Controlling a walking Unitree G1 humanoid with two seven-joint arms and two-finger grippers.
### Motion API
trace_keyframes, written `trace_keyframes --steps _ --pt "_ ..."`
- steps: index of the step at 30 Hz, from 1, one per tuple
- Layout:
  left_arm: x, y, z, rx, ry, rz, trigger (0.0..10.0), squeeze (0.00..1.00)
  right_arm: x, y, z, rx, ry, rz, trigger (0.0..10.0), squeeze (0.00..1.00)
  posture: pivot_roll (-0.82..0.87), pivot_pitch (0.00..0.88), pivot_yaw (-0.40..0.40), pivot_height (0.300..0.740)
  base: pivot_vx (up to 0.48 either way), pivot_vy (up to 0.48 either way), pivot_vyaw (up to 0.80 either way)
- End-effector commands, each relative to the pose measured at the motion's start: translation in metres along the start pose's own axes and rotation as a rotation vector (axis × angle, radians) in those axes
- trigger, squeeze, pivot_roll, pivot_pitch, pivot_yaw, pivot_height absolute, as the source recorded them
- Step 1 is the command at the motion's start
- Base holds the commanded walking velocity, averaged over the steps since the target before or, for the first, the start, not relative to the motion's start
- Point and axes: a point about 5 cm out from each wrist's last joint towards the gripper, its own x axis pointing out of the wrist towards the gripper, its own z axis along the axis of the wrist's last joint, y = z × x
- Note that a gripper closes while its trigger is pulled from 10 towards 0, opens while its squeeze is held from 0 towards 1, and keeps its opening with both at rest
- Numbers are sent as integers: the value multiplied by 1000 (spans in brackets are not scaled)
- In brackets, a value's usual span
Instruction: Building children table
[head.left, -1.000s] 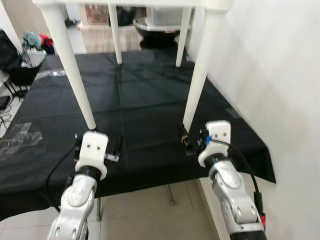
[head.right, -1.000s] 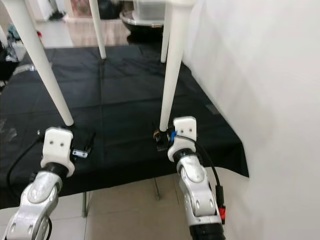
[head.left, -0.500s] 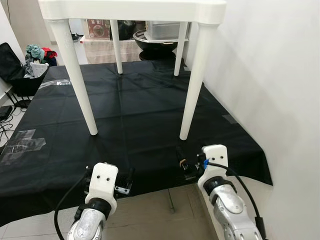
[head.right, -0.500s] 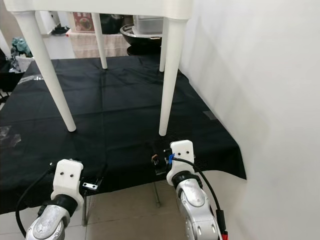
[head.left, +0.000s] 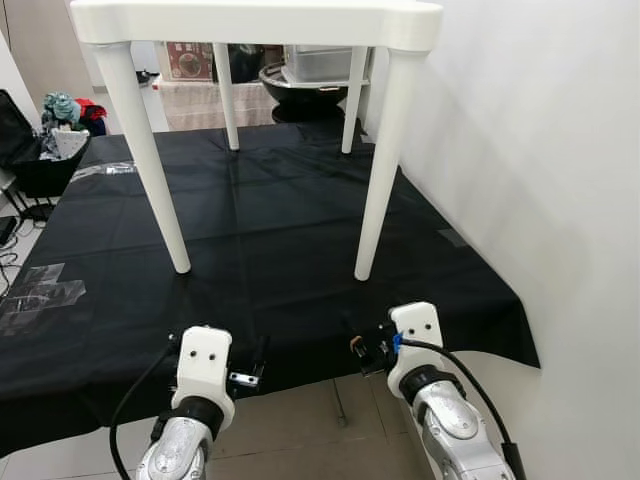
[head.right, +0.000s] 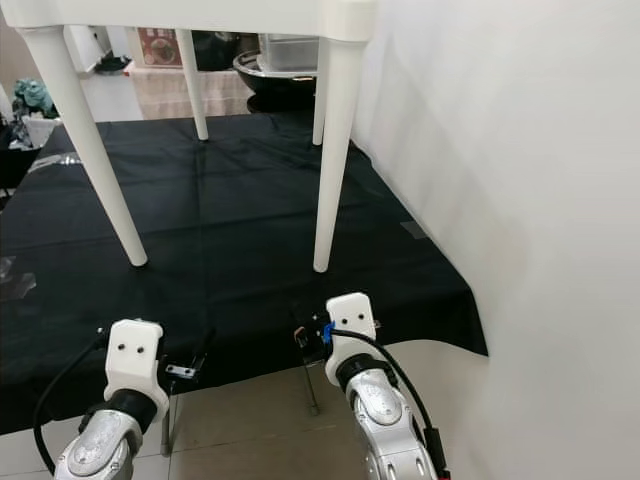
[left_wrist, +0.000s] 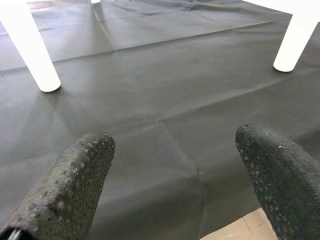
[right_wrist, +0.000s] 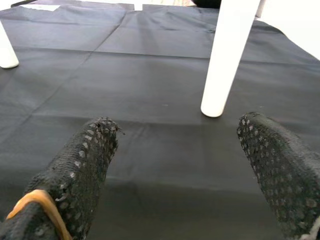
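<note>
Standing on all four legs, the table (head.left: 250, 20) sits upright on the black cloth (head.left: 280, 230), close beside the white wall (head.left: 540, 150) on our right. We hold both grippers low at the cloth's near edge, well apart from the legs: the left gripper (left_wrist: 175, 175) with its fingers spread wide and nothing between them, the right gripper (right_wrist: 185, 170) likewise wide and empty. We judge the build about finished, so the risks lie in what we do next. If we swing an arm forward carelessly, we may knock the near right leg (head.left: 378, 180) or the near left leg (head.left: 145, 160) and skid the table across the cloth. The cloth overhangs its support at the front; a finger catching that hem could drag it and shift the table with it. Whether the legs are seated tight, we cannot tell.
</note>
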Motion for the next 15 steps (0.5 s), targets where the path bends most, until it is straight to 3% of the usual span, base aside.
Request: trace_keyframes --steps 1,15 --pt "0 -1 -4 -5 21 -1 10000 0 -2 2 -5 -3 34 11 10000 0 73 83 -18 740 0 0 0" --pt "-1 -4 -5 1 24 -5 10000 0 -4 2 -7 -27 43 24 10000 0 53 46 -31 740 0 0 0"
